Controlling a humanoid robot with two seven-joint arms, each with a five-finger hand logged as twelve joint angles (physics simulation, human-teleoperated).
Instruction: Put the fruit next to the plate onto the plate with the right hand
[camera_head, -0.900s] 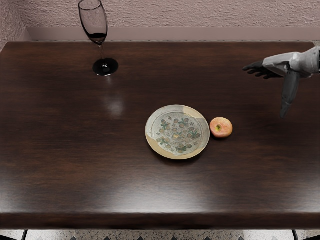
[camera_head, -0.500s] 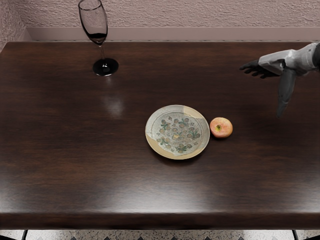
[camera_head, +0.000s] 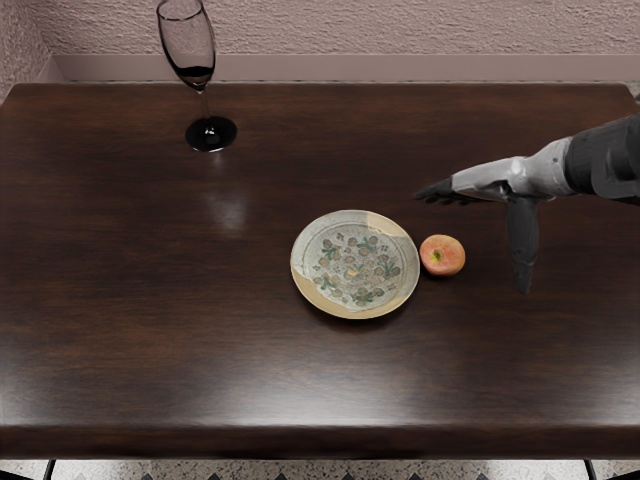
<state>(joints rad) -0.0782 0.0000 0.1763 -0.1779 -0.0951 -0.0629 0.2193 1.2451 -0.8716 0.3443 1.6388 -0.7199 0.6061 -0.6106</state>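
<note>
Right robot hand (camera_head: 495, 183), grey with dark fingers (camera_head: 440, 192): spread flat, holding nothing, fingers stretched toward the table's left edge, thumb (camera_head: 522, 255) hanging straight down. Poised over the right half of the dark brown wooden table (camera_head: 150, 330), beyond and just right of the small round red-and-yellow fruit (camera_head: 442, 255). Fruit on the bare wood near the table's middle, just beside the right rim of the round beige plate (camera_head: 385, 224) with a floral pattern; not yet on it.

Step in hand, by the look of it: the reach down to the fruit. Best done by lowering the palm over the fruit from the right, thumb on the near side and fingers on the far side, closing only with the fruit between them. Go gently: round, so likely to roll if nudged, and close by the rim, so little room on the left. Lift clear of the rim before carrying toward the left edge; let go low over the plate's centre.

Hard to judge: the robot hand's height above the wood, and any contact between fruit and rim. Forearm cut off at the picture's right side. Left arm out of view. Tall clear wine glass (camera_head: 197, 75) near the far left corner, well apart, its lip cropped at the top.
</note>
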